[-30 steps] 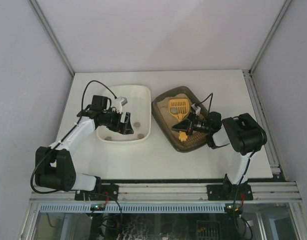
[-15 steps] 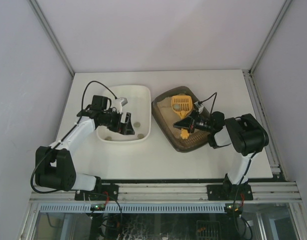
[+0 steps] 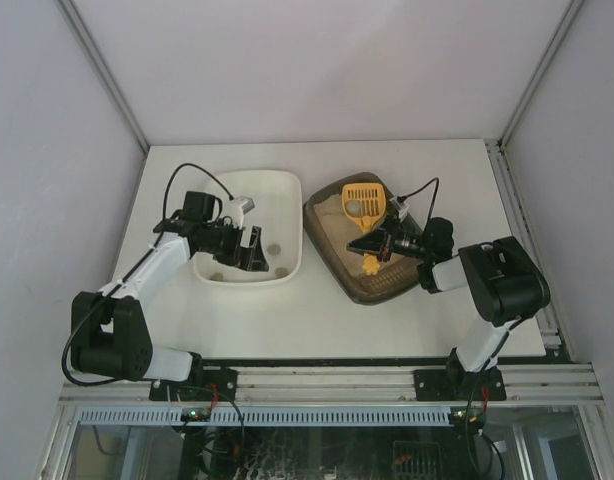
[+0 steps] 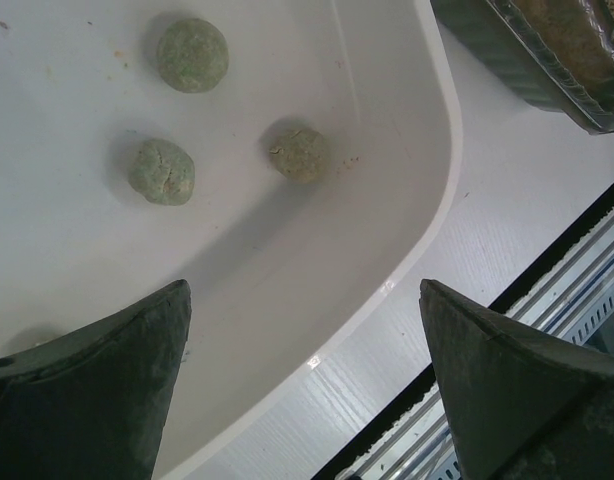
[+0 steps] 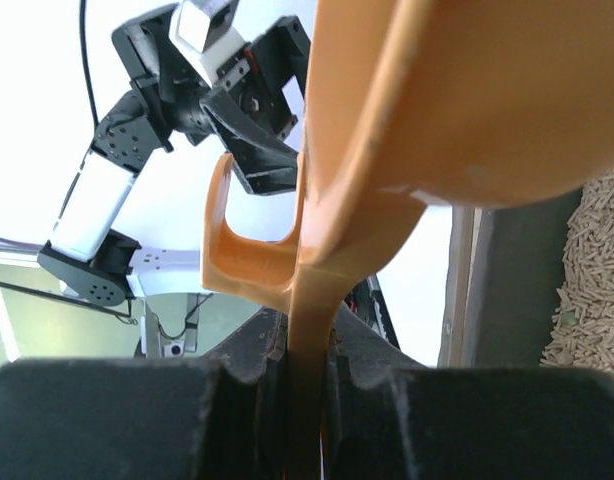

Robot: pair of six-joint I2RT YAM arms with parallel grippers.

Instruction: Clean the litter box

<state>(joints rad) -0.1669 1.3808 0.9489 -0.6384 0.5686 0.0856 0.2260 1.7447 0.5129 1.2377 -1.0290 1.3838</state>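
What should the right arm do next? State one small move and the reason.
Probably swing the yellow scoop left, over the white tub, and tip it out. The right gripper is clamped on its handle. The head is over the far end of the litter box with what looks like a pale grey clump in it, and three clumps already lie in the tub.

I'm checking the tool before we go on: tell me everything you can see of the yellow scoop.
The scoop is yellow-orange, plastic by its look, with a broad slotted head and a narrow handle ending in an open hook. The right gripper is shut on the handle, fingers pressing both sides. The head hangs over the far end of the litter box; whether it touches the litter cannot be told. A small greyish lump seems to sit on the head.
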